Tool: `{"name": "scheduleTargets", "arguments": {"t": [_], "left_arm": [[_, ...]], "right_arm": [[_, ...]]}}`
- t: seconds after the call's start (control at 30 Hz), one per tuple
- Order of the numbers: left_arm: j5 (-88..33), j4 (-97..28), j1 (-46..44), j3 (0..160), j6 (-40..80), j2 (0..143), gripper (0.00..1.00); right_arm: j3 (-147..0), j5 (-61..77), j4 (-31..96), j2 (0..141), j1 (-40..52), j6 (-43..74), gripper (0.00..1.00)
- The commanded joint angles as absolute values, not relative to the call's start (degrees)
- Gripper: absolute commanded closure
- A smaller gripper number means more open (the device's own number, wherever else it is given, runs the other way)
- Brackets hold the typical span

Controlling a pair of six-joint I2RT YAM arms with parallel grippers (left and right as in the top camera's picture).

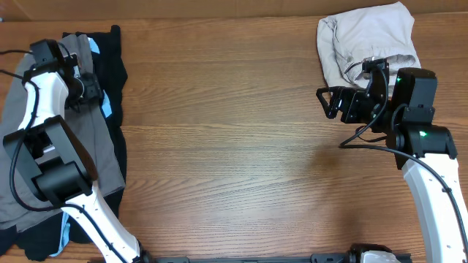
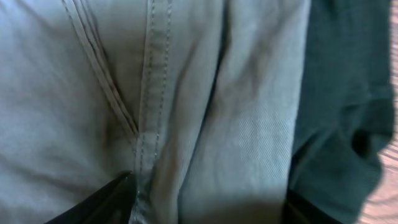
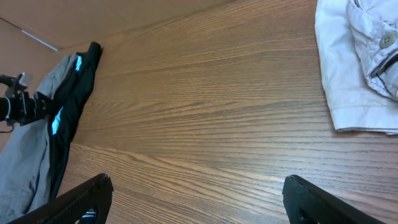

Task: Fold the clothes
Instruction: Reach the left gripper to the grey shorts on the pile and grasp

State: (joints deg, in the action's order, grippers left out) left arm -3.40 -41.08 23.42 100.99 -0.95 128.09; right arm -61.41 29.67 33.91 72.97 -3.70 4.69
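Shorts (image 1: 102, 146), plain mid-grey, lie spread along the left edge of the tabletop (image 1: 234, 131), on top of a black garment (image 1: 110, 55) whose dark edge shows above and to the right of them. Light-blue stripes (image 1: 108, 108) show on the black cloth near the shorts' right edge. The left arm reaches over this pile, and the left claw (image 1: 91, 88) sits low over its upper part.

From the left wrist, the shorts (image 2: 186, 93) fill nearly the whole view at very close range, with stitched seams running down the cloth and a soft ridge of fabric in the middle. The black garment (image 2: 342, 93) lies along their right side. The left claw (image 2: 199, 211) has its fingers (image 2: 93, 205) partly open at the bottom corners, with grey cloth between them; I cannot tell whether they touch it.

A beige garment (image 1: 365, 36) lies crumpled at the far right corner, well apart from the other two. The right claw (image 1: 327, 102) hangs just beside its lower left edge, pointing toward the middle of the tabletop, with its fingers apart and nothing between them.

The right wrist view shows the same: the claw (image 3: 199, 199) spread over bare wood (image 3: 205, 112), the beige garment (image 3: 354, 81) at the upper right, and the shorts (image 3: 25, 162) and black garment (image 3: 78, 93) far off at the left.
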Motion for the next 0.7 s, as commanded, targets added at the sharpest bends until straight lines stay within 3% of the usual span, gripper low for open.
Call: {"name": "scheduleTargets", "arguments": {"t": [0.0, 0.4, 0.5, 0.67], "left_arm": [[-2.52, -40.40, 24.10, 102.56, 0.47, 128.66, 0.35], [-7.51, -49.47, 24.10, 116.86, 1.10, 126.61, 0.30], [-7.29, -49.60, 24.34, 117.89, 1.08, 126.63, 0.25], [-6.68, -49.21, 24.82, 117.03, 1.10, 128.25, 0.26]], "right_arm": [[-62.65, 30.09, 33.74, 72.77, -3.44, 4.54, 0.09], [-62.65, 30.09, 33.74, 72.77, -3.44, 4.56, 0.09], [-62.65, 30.09, 33.78, 72.77, -3.44, 4.56, 0.09], [-62.65, 30.09, 33.78, 72.79, -3.44, 4.54, 0.09]]}}
